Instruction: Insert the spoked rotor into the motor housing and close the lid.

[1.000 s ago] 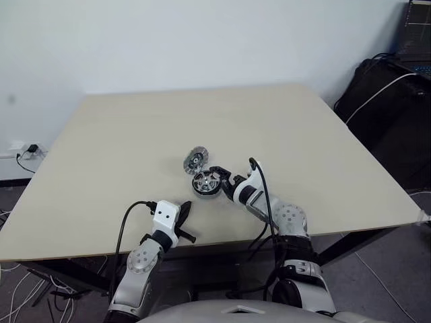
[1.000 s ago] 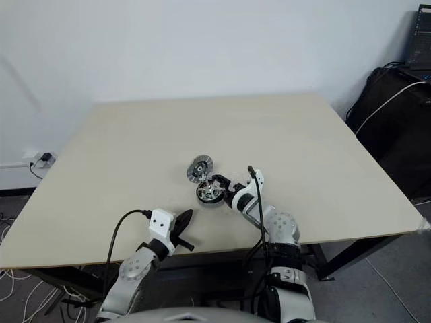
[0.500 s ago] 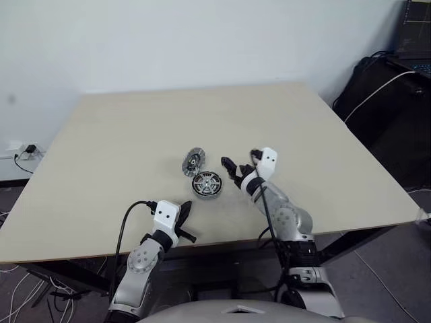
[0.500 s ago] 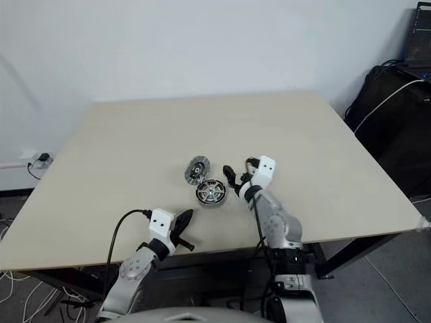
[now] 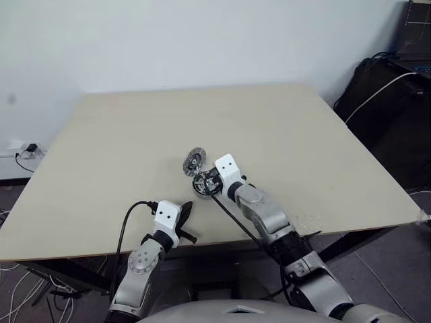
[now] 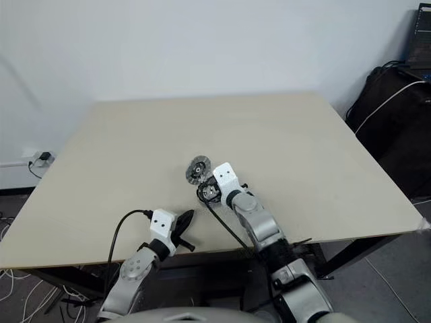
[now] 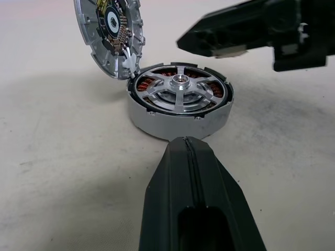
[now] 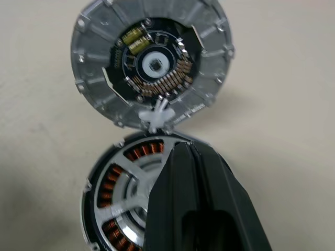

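Observation:
The motor housing (image 7: pixel 180 112) lies on the table, a low silver puck with copper windings. The spoked rotor (image 7: pixel 179 86) sits inside it, its silver spokes on top. The lid (image 8: pixel 152 63) stands tilted up at the housing's far edge, held by a white hinge clip, its inner face with a circuit board showing. My right gripper (image 8: pixel 183 151) is shut, its tip just above the housing's right side, below the lid, with nothing held. My left gripper (image 7: pixel 187 144) is shut and empty near the table's front edge (image 5: pixel 187 225), pointing at the housing from a short way off.
The beige table (image 5: pixel 303 134) has open surface on all sides of the motor. A black bag (image 5: pixel 390 108) with cables stands past the table's right edge. On the left wall there is a socket (image 5: pixel 27 149) with a plug.
My right gripper let go of the housing, drew back to the right open, then rolled over, shut, and swung left over the housing. The left arm, housing and lid stayed put.

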`<action>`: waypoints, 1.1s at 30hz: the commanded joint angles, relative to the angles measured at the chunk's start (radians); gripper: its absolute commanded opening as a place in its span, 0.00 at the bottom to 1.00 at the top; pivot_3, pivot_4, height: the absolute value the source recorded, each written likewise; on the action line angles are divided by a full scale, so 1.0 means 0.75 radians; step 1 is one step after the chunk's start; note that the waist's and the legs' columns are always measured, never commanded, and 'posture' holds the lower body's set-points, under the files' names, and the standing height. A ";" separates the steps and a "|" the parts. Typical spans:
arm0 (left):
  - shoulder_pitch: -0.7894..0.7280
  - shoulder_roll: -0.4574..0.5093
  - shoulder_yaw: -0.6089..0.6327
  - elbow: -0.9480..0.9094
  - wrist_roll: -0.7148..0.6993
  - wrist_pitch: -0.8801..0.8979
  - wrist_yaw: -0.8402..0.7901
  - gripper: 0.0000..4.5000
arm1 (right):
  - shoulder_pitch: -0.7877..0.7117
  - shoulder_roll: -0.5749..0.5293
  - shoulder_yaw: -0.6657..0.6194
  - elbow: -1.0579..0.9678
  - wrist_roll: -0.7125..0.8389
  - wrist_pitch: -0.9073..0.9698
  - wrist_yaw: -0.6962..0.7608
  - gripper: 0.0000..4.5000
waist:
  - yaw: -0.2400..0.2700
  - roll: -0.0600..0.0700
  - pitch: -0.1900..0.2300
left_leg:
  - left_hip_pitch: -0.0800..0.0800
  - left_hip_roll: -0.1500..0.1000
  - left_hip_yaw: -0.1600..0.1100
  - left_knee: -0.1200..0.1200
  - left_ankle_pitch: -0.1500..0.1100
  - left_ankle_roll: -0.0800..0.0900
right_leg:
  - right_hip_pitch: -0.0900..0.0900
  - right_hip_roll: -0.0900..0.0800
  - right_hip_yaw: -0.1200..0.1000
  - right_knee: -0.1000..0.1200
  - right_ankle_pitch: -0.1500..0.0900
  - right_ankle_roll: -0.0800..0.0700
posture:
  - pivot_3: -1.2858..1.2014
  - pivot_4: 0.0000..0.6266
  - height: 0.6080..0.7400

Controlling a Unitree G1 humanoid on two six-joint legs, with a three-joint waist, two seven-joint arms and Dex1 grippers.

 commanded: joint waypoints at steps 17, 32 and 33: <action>0.018 -0.012 0.000 -0.046 0.002 -0.034 0.034 0.00 | -0.104 0.079 -0.053 0.211 -0.101 0.090 0.061 0.01 | -0.001 0.000 -0.002 | 0.002 -0.001 0.000 0.000 0.000 0.000 | 0.001 0.000 -0.001 0.001 0.003 -0.005 | 0.52 0.00 1.00; -0.014 -0.019 -0.017 -0.015 0.004 -0.026 0.021 0.00 | -0.192 -0.261 0.219 -0.218 -0.267 0.193 0.470 0.01 | 0.001 -0.001 -0.002 | 0.001 -0.001 0.000 0.000 0.000 0.000 | 0.001 0.000 -0.002 0.001 0.000 0.001 | 0.52 0.00 1.00; -0.017 -0.020 -0.018 -0.012 0.004 -0.026 0.020 0.00 | -0.197 -0.290 0.251 -0.233 -0.274 0.189 0.528 0.01 | 0.001 -0.001 -0.002 | 0.001 -0.001 0.000 0.001 0.000 0.000 | 0.001 0.000 -0.002 0.001 -0.001 0.001 | 0.52 0.00 1.00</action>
